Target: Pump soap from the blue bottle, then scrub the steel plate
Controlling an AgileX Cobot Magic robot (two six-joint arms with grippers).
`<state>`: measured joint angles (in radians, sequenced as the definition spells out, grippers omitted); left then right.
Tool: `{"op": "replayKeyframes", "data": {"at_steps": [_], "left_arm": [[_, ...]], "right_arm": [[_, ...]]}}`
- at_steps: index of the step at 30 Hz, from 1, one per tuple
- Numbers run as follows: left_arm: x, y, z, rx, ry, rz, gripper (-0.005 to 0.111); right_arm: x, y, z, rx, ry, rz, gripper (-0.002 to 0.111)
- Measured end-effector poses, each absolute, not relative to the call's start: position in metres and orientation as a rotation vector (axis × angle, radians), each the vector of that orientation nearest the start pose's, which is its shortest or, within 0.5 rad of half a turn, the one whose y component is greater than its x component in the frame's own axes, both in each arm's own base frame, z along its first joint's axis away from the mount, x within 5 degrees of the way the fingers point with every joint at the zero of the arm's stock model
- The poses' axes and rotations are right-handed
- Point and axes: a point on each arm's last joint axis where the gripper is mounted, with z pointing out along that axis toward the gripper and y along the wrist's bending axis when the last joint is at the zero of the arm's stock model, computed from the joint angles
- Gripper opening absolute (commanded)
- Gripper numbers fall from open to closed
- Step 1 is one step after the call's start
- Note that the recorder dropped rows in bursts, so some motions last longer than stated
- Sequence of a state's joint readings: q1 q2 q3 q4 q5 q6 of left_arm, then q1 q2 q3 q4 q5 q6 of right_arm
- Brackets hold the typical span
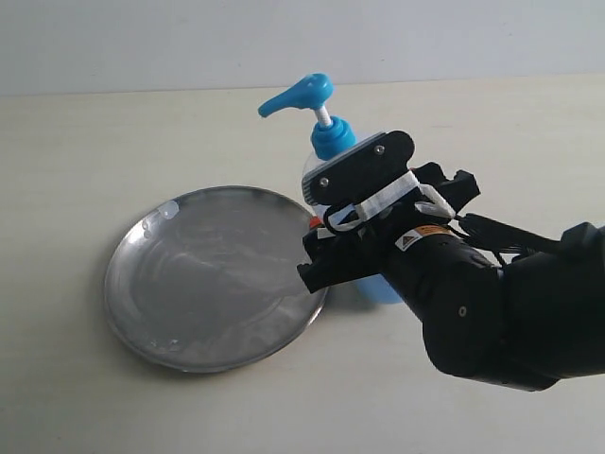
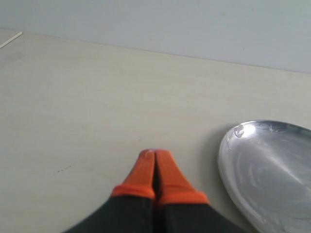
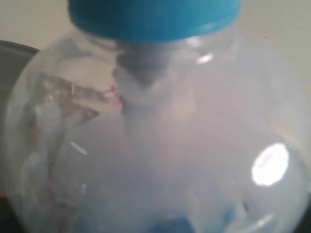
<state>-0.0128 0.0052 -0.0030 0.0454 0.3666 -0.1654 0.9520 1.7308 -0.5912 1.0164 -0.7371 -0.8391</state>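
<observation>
Nearest you, your right gripper straddles the blue bottle, jaws spread wide around its body. You can't tell whether they squeeze it, because the close view is a blur. The bottle stands upright just beside the steel plate, with soap inside. Your left gripper, pinched closed and empty, is well away from the plate.

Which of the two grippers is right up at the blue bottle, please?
The right gripper: its black jaws flank the blue bottle, which fills its wrist view. The left gripper, orange fingertips pressed together, sits over the table well away from the steel plate.
</observation>
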Motion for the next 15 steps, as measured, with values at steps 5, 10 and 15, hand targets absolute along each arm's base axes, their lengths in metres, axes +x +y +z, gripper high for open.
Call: {"op": "replayKeyframes", "data": {"at_steps": [5, 10, 15], "left_arm": [[0.0532, 0.0008, 0.1809, -0.113, 1.849, -0.079, 0.000], [0.0532, 0.0008, 0.1809, -0.113, 1.849, -0.079, 0.000], [0.0532, 0.0008, 0.1809, -0.113, 1.849, -0.079, 0.000]], "right_arm": [[0.2093, 0.2046, 0.1457, -0.605, 1.967, -0.058, 0.000], [0.2093, 0.2050, 0.1459, -0.612, 1.963, -0.057, 0.000], [0.2093, 0.2053, 0.1460, -0.617, 1.959, -0.055, 0.000]]}}
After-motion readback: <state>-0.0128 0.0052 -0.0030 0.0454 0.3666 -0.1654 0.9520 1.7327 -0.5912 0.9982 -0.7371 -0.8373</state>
